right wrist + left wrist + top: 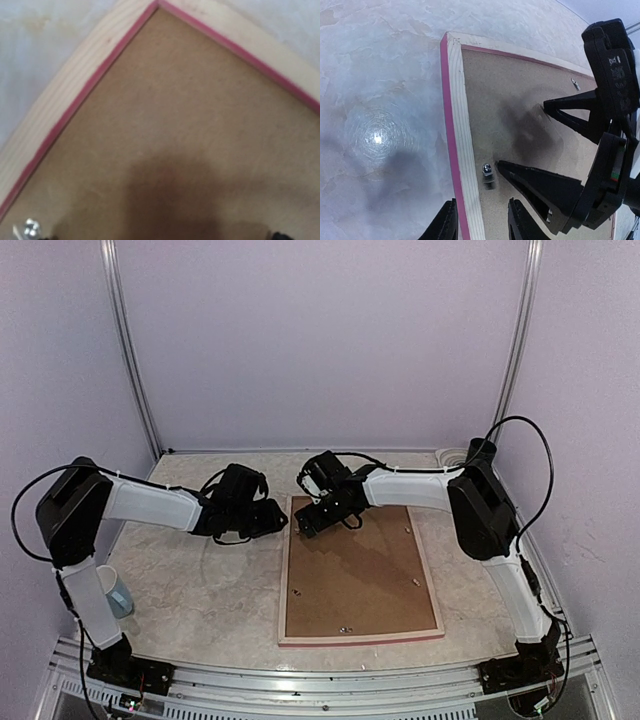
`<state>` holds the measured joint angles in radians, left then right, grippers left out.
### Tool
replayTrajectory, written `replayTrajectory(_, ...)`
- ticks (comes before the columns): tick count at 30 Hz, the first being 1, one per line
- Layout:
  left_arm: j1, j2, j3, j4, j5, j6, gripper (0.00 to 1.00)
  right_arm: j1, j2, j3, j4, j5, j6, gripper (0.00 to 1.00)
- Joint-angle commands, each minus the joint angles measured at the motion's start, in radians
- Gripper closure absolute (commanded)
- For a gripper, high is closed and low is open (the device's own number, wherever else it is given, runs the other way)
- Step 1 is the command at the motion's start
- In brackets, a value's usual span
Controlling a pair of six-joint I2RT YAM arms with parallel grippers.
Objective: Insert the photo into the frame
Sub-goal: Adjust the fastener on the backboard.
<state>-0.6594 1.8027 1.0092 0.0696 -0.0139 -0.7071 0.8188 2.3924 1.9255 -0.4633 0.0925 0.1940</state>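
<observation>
The frame (360,637) lies back-up on the marble table (200,590), its brown backing board (365,580) showing. The left gripper (281,519) and right gripper (311,525) are both at its far-left corner.

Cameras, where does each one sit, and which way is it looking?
Top external: high behind the arms, looking down at the table and the frame; both arms, left gripper and right gripper show.
Left wrist: on the left arm, looking down a frame rail; its own fingers straddle it.
Right wrist: close above a frame corner and backing board; its fingers barely show.
Shared: all three see the frame.
</observation>
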Motion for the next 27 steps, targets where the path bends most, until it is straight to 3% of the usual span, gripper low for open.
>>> replayTrajectory(1, 0.005, 0.063, 0.047, -0.044, 0.008, 0.023, 0.65, 0.031, -0.02, -0.048, -0.047, -0.032, -0.025, 0.04)
replayTrajectory(16, -0.003, 0.122, 0.06, -0.018, 0.056, 0.026, 0.65, 0.028, -0.044, -0.067, -0.062, -0.038, -0.003, 0.04)
replayTrajectory(27, -0.002, 0.16, 0.13, -0.063, 0.058, 0.059, 0.65, -0.005, -0.212, -0.219, -0.051, -0.051, 0.018, 0.03)
